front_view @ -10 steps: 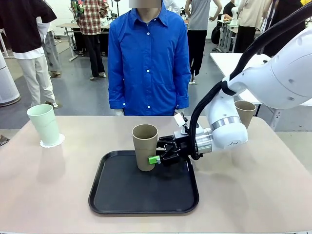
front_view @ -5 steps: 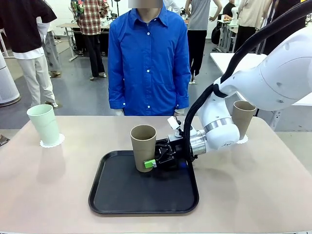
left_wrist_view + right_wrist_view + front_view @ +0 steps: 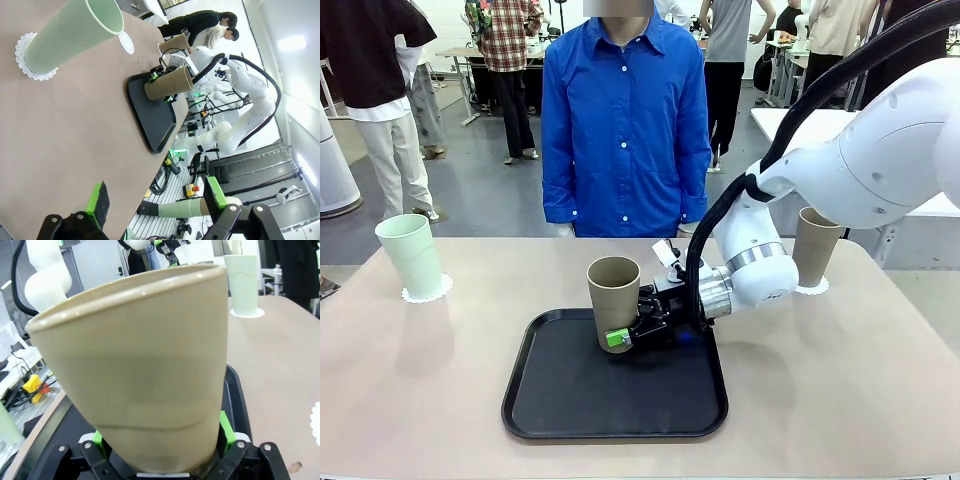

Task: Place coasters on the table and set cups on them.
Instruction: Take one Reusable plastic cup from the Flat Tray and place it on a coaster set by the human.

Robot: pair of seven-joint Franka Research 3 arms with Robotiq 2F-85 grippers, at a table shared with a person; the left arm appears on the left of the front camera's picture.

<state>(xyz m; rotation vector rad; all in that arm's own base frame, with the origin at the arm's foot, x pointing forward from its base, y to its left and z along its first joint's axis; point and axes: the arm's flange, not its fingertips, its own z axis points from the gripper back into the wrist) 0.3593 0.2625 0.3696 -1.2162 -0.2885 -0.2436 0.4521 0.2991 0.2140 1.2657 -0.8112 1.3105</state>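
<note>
A tan cup (image 3: 614, 300) stands upright on the black tray (image 3: 570, 395). My right gripper (image 3: 620, 336) lies low over the tray, open, with one finger on each side of the cup's base. In the right wrist view the same tan cup (image 3: 145, 375) sits between the green pads (image 3: 224, 429). A mint cup (image 3: 410, 254) stands on a coaster (image 3: 428, 291) at the table's far left. A second tan cup (image 3: 817, 248) stands on a coaster (image 3: 810, 289) at the far right. A bare coaster (image 3: 126, 42) lies on the table (image 3: 410, 390). My left gripper (image 3: 156, 200) is open and holds nothing.
A person in a blue shirt (image 3: 623, 120) stands at the far side, behind the tray. A white table (image 3: 790, 125) is behind the right arm. More people stand in the background.
My right gripper has slid left across the tray, and its fingers now reach around the tan cup's base. The arm's move uncovered more of the tan cup at the right.
</note>
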